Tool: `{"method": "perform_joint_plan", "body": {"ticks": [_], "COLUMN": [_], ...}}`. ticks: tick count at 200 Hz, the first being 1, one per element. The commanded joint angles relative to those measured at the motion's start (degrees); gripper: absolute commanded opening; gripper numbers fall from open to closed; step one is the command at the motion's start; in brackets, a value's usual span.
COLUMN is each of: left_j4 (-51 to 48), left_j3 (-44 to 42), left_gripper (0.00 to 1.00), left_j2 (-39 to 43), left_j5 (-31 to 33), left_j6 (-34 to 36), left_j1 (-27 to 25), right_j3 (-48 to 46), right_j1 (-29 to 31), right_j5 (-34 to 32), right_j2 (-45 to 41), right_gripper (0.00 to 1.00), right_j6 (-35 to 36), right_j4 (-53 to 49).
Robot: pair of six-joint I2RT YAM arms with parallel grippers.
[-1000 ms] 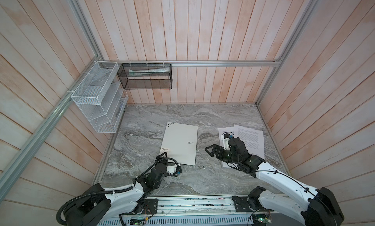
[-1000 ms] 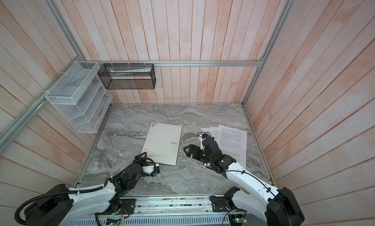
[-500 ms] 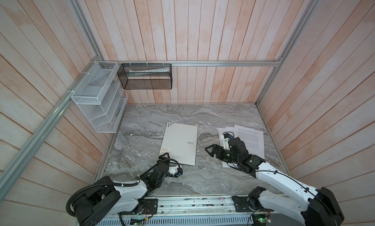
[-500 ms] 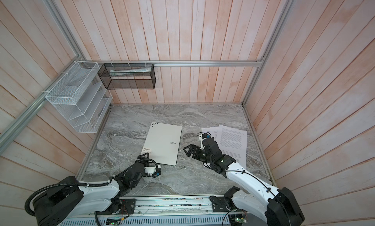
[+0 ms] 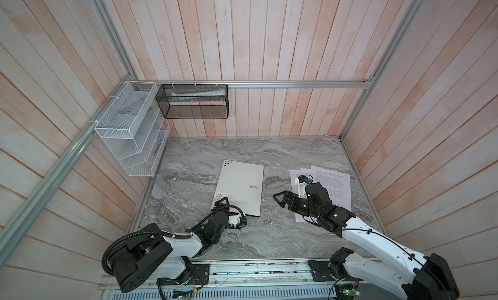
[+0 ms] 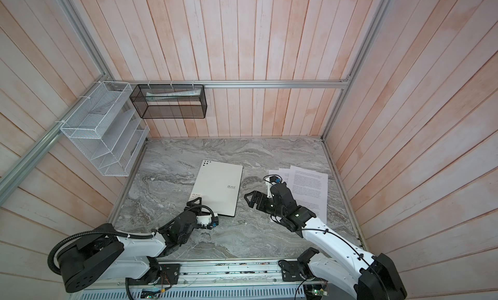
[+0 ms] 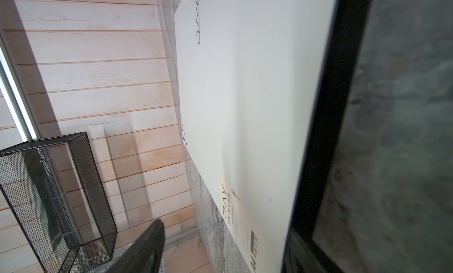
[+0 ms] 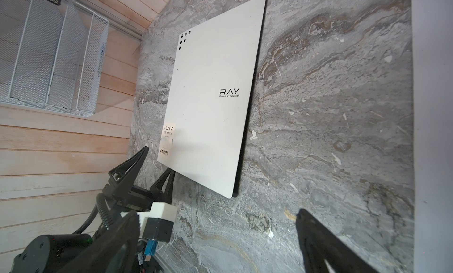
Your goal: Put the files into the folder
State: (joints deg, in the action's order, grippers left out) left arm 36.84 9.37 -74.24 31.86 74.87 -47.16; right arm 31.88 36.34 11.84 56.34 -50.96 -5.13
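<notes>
I am at the opening step; the folder (image 5: 241, 188) lies shut and flat around the middle of the table (image 5: 204, 156), and the files (image 5: 332, 182) sit fanned by the table's right edge, none inside yet; my left gripper (image 5: 222, 203) is at the folder's near-left corner, jaws spread, one finger touching the near edge and nothing pinched; my right gripper (image 5: 279, 201) hovers wide apart between folder and files, empty. Next, I judge, I must slip one finger under the cover alone, pinch it and swing it open; it lies flush, so the finger may skid.
</notes>
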Motion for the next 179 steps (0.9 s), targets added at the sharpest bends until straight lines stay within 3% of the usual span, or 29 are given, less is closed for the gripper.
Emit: {"method": "perform_joint_plan", "body": {"ticks": [1, 51, 78, 91, 104, 124, 155, 179], "left_j4": [-0.81, 8.06, 12.48, 13.07, 12.82, 12.32, 12.44, 13.42], "left_j3": [1.29, 0.73, 1.83, 2.6, 3.81, 4.9, 5.39, 5.04], "left_gripper": [0.77, 0.75, 0.59, 0.42, 0.33, 0.27, 0.09, 0.04], "left_j2": [0.95, -7.66, -10.53, -10.55, -10.41, -10.62, -11.68, -12.5], "left_j5": [-0.83, 1.04, 2.15, 2.35, 2.79, 3.25, 4.16, 4.87], "left_j6": [-0.96, 0.59, 1.31, 1.03, 0.51, 0.2, -0.79, -1.02], "left_j1": [-0.05, -0.09, -0.09, -0.09, -0.03, 0.0, 0.0, 0.09], "right_j3": [-0.38, -0.1, -0.01, -0.04, -0.11, -0.15, -1.06, 0.08], "right_j1": [0.31, 0.34, 0.36, 0.31, 0.31, 0.32, 0.32, 0.32], "right_j5": [-0.94, -0.85, -0.56, -0.5, -0.16, 0.34, 3.57, 5.88], "right_j2": [-0.05, 0.7, 0.53, 0.45, 0.35, 0.18, 1.9, 6.74], "right_gripper": [0.98, 0.98, 0.98, 0.98, 0.98, 0.98, 0.98, 0.98], "right_j6": [0.6, 0.88, 0.86, 0.86, 0.94, 0.95, 0.78, 1.01], "right_j4": [0.2, 0.4, 0.53, 0.29, 0.2, 0.35, 3.85, 5.65]}}
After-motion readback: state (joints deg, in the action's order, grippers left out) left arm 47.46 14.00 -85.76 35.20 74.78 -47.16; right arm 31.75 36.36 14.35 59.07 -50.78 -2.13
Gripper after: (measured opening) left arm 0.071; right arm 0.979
